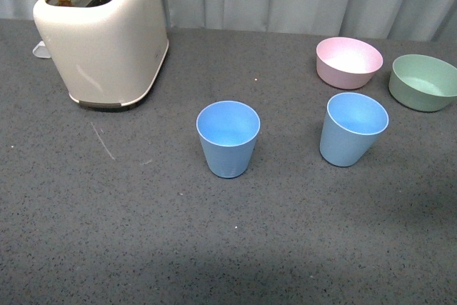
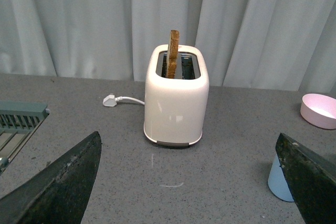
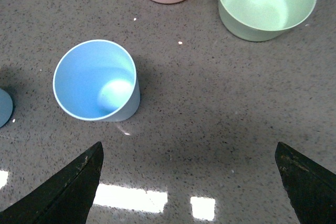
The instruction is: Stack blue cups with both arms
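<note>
**Right arm is sitting closer to its target**

The right cup (image 1: 353,128) is standing upright at 3 o'clock from the centre cup (image 1: 228,138), well apart on the surface (image 1: 143,248). The right gripper (image 3: 188,145) is hanging open near the right cup, which is lying off-centre toward one finger. The left gripper (image 2: 188,150) is gaping too, facing the toaster (image 2: 174,100).

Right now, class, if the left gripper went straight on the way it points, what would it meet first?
Probably the toaster: in the left wrist view it stands centred between the left gripper's open jaws, though depth is hard to judge. A blue cup sits off beside one jaw, likely outside the line.
</note>
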Motion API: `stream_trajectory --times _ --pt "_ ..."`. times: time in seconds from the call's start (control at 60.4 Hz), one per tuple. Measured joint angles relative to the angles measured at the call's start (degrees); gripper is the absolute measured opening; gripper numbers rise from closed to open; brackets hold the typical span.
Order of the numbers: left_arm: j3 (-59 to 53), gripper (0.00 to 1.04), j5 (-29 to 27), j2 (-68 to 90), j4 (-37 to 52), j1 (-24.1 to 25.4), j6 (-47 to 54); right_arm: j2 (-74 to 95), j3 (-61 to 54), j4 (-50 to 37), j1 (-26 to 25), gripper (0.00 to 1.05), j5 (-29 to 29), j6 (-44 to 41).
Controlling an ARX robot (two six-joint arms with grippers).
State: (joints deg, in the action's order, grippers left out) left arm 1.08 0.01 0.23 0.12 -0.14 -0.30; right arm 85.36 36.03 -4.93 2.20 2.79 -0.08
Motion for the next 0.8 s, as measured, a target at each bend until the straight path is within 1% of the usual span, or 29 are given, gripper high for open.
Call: stream_trajectory --times 0.199,0.48,0.497,0.563,0.646,0.712,0.795 --pt "0.00 0.98 0.00 0.00 0.00 0.00 0.00 16.52 13.55 6.29 1.86 0.95 -0.22 8.57" --pt "0.00 0.98 0.00 0.00 0.00 0.00 0.00 26.71 22.82 10.10 3.63 0.95 -0.42 14.03" --pt "0.00 0.98 0.00 0.00 0.00 0.00 0.00 27.30 23.34 10.29 3.78 0.94 -0.83 14.21" --pt "0.00 0.98 0.00 0.00 0.00 0.00 0.00 29.14 24.79 11.04 4.24 0.82 -1.07 14.58" --pt "0.00 0.98 0.00 0.00 0.00 0.00 0.00 30.49 25.49 11.34 4.55 0.71 -1.42 14.91" --pt "0.00 0.98 0.00 0.00 0.00 0.00 0.00 31.56 26.16 12.00 4.87 0.59 -1.49 15.19" --pt "0.00 0.98 0.00 0.00 0.00 0.00 0.00 32.24 26.82 12.50 5.16 0.46 -1.86 15.58"
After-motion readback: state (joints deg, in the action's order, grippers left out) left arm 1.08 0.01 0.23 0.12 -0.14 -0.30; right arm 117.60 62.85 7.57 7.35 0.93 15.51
